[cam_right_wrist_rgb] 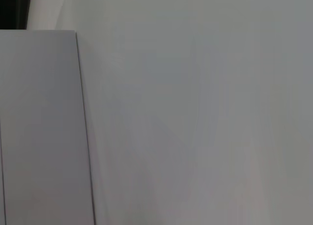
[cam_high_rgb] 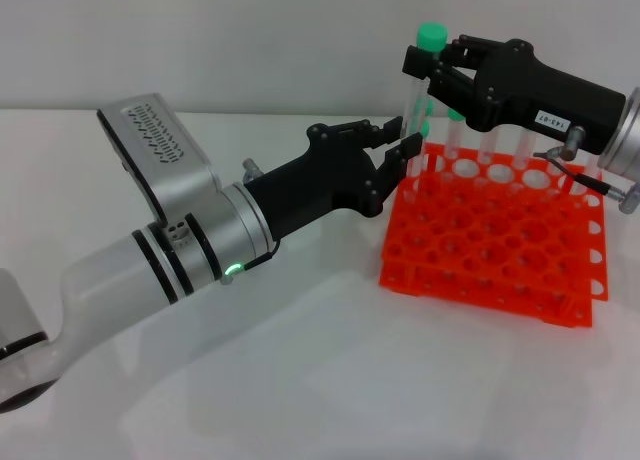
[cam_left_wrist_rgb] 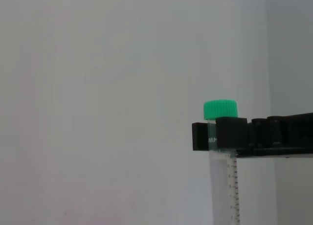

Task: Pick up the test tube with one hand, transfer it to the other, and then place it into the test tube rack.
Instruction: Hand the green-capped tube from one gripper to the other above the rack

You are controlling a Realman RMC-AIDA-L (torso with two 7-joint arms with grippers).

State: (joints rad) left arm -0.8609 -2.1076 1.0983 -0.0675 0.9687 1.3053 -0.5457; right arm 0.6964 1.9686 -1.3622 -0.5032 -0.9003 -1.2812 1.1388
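Observation:
The test tube (cam_high_rgb: 410, 100) stands upright above the back left corner of the orange-red test tube rack (cam_high_rgb: 500, 270), its green cap (cam_high_rgb: 432, 35) on top. My right gripper (cam_high_rgb: 428, 68), black with a white label, reaches in from the right and is closing on the tube just under the cap. The left wrist view shows its fingers (cam_left_wrist_rgb: 230, 132) around the tube (cam_left_wrist_rgb: 224, 186). My left gripper (cam_high_rgb: 402, 142), on the white and silver arm, holds the tube's lower part beside the rack's left edge.
Several other green-capped tubes (cam_high_rgb: 455, 130) stand in the rack's back rows. The white table (cam_high_rgb: 300, 380) stretches in front of and left of the rack. The right wrist view shows only a pale wall and panel.

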